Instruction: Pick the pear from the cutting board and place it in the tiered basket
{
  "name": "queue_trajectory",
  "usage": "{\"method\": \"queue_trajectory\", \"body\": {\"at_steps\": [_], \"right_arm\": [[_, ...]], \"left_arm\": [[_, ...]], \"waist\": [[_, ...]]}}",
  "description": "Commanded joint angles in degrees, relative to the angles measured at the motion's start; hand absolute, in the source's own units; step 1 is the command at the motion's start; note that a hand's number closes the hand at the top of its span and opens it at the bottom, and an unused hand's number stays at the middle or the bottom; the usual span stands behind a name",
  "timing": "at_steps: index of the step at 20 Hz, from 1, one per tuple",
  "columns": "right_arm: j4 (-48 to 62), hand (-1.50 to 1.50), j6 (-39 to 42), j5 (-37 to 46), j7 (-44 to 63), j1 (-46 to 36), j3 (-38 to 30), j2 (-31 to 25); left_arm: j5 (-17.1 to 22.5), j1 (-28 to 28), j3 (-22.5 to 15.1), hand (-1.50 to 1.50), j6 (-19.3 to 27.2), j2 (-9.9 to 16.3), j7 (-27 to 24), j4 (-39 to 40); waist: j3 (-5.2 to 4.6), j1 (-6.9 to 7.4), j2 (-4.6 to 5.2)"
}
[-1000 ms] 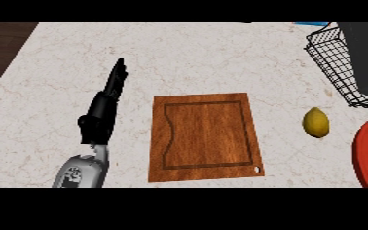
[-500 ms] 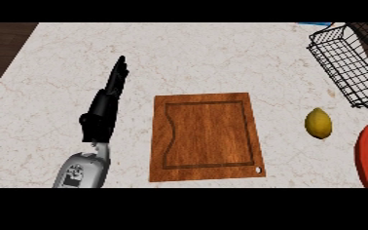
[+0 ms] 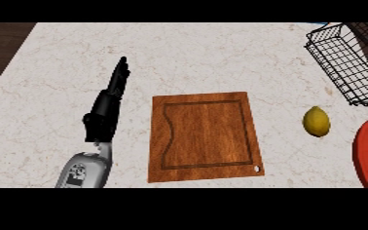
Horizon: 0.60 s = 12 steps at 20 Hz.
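The yellow fruit (image 3: 316,121) lies directly on the surface (image 3: 215,58), near the right edge. It is off the cutting board (image 3: 205,136) and apart from it, with a strip of bare surface between the two. By its shape and colour it looks more like a lemon than a pear; no other fruit shows. Nothing touches it.

The cutting board is wooden, with a groove running inside its border and a small hole at its near right corner. It sits about the middle of the surface, toward the near edge, turned slightly off square. Nothing lies on the board.

The black wire basket (image 3: 341,63) stands at the far right corner of the surface, cut off by the view's edge. Its mesh wall shows; what it holds cannot be told. It is beyond the fruit and apart from it.

A red object (image 3: 361,151) shows at the near right edge, mostly out of view; what it is cannot be told. It lies near the fruit without touching it.

The left hand (image 3: 109,102) is left of the board, apart from it, fingers straight and together, pointing toward the far edge. It holds nothing. Its grey forearm (image 3: 84,170) enters from the near edge.

The right hand does not show.

The surface is pale speckled stone.
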Motion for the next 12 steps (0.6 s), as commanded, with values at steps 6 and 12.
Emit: {"method": "queue_trajectory", "body": {"at_steps": [6, 12], "right_arm": [[5.14, 1.50, -2.63, 2.59, 7.12, 2.72, -2.58, -4.65], [0.20, -1.50, -13.78, -0.92, 9.83, 5.38, -8.97, -5.00]], "left_arm": [[0.12, 1.47, 0.07, 0.00, 0.06, -0.08, -1.41, -0.26], [0.82, 2.07, 0.89, 0.00, -0.71, 0.82, -0.65, -0.53]], "waist": [[0.08, -0.19, -0.15], [0.21, -0.63, -0.31]]}}
